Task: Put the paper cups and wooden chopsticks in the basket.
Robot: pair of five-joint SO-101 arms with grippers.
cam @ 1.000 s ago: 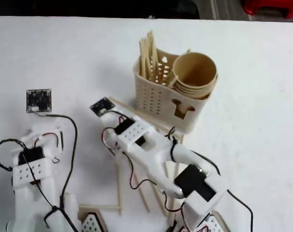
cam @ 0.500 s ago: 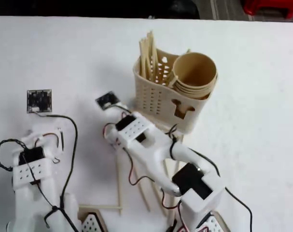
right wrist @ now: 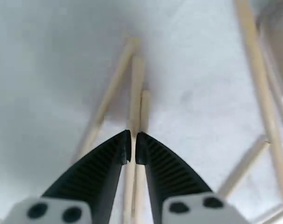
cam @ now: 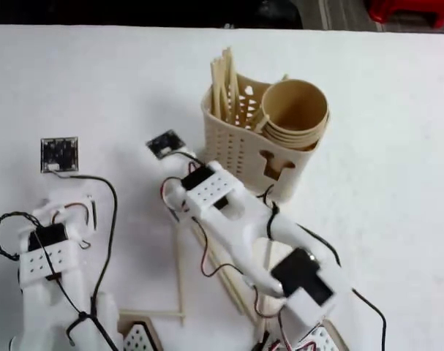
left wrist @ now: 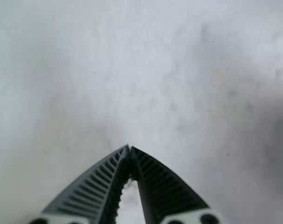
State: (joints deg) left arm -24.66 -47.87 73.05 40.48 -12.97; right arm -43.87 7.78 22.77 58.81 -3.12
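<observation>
A white table (cam: 382, 219) is spread under both arms. The basket (cam: 236, 157) is stood toward the far side. The cups (cam: 298, 110) are nested in one end of it and a bundle of chopsticks (cam: 223, 80) is propped upright in the opposite corner, so that share of the task may be judged done. Several loose chopsticks (cam: 179, 270) are left lying flat on the table near the basket, some partly covered by the right arm (cam: 236, 227). The right gripper (right wrist: 133, 140) is held low over three of them lying side by side. Its jaws are drawn to a thin slit along the middle one (whether it is pinched cannot be told), presumably for a pick-up. The left gripper (left wrist: 130, 150) is closed, tips meeting, over bare table, apparently parked out of the way.
</observation>
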